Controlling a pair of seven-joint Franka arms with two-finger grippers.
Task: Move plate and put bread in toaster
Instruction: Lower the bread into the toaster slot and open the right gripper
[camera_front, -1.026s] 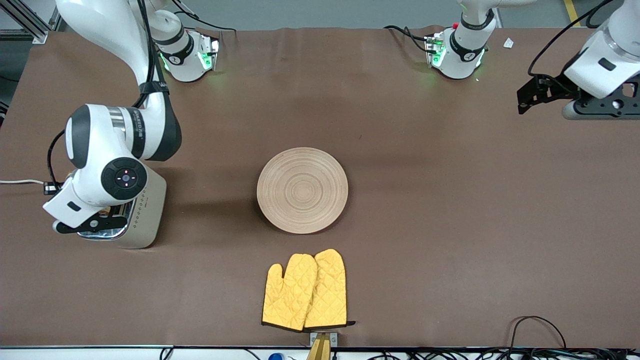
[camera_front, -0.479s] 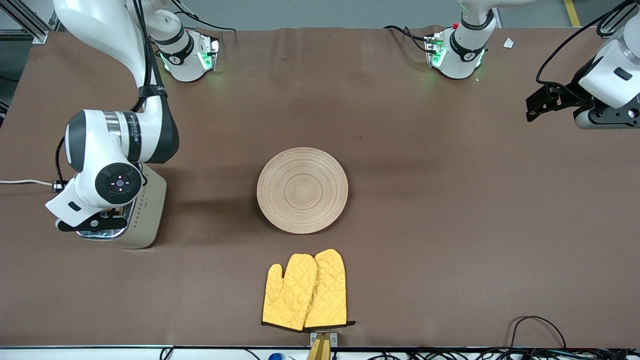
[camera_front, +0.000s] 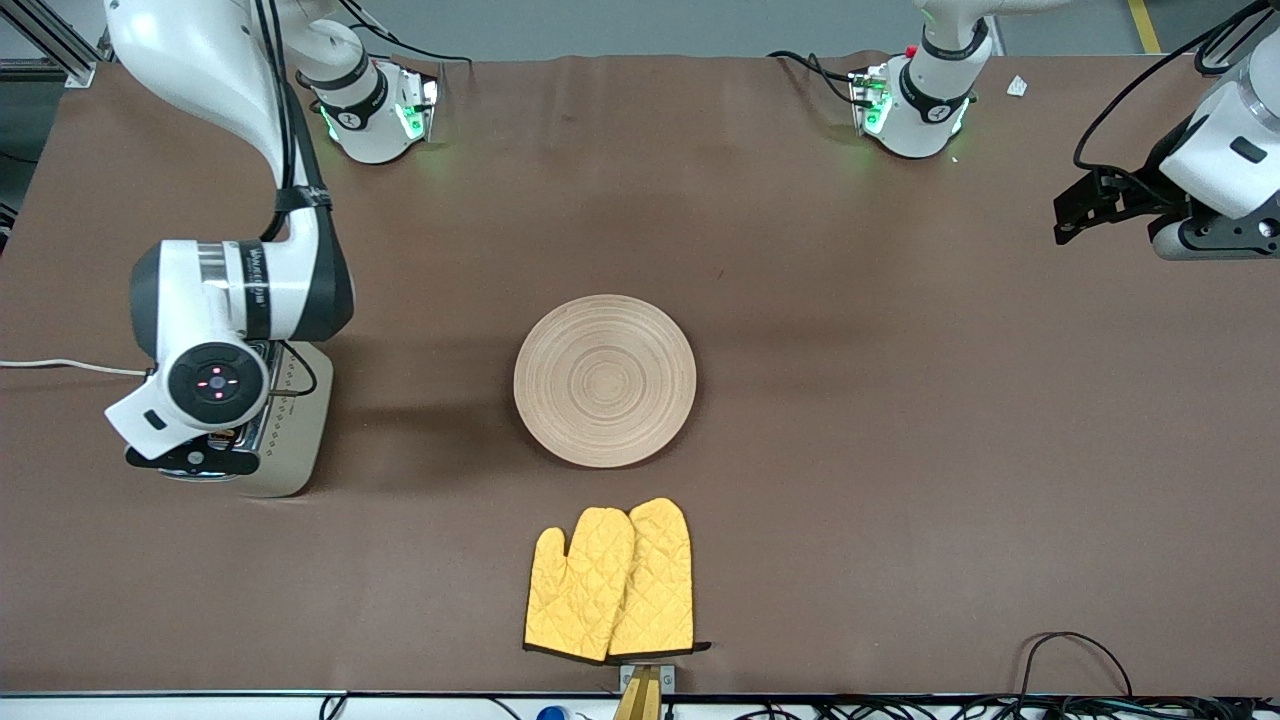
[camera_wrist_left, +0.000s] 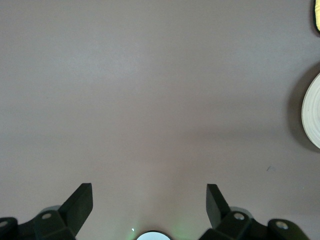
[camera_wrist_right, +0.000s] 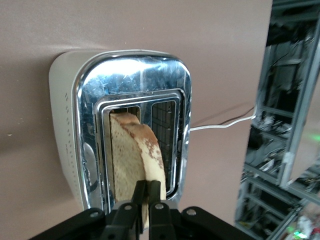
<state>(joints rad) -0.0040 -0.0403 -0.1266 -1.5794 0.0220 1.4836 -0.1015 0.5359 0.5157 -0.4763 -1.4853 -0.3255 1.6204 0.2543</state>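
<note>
The toaster (camera_front: 297, 430) stands at the right arm's end of the table; the right wrist view shows its chrome top (camera_wrist_right: 132, 75). My right gripper (camera_wrist_right: 149, 192) is over it, shut on the top edge of the bread (camera_wrist_right: 127, 155). The slice stands upright, its lower part inside one slot. In the front view the right hand (camera_front: 195, 405) hides the bread. The plate (camera_front: 605, 380) lies bare at the table's middle; its rim shows in the left wrist view (camera_wrist_left: 314, 117). My left gripper (camera_wrist_left: 150, 192) is open and empty, waiting above bare table at the left arm's end (camera_front: 1085, 205).
A pair of yellow oven mitts (camera_front: 610, 585) lies nearer the front camera than the plate. The toaster's white cord (camera_front: 50, 365) runs off the table's edge at the right arm's end. Cables lie along the table's near edge.
My right wrist has shifted over the toaster, coming down onto the bread. My left arm drew a little toward its end of the table, then held still.
</note>
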